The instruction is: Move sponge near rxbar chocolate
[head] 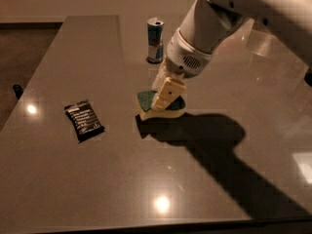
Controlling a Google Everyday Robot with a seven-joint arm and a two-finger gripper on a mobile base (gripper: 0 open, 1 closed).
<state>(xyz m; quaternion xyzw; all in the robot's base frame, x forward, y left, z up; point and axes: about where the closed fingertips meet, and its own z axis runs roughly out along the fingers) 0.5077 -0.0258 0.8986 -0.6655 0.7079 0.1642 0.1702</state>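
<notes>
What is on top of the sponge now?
The gripper grips the sponge from above; one pale finger crosses its green top. The part under that finger is hidden.

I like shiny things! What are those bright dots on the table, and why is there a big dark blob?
Camera view: the dots are light glare on the glossy table; the blob is the arm casting its shadow, beside the gripper holding the sponge mid-table.
</notes>
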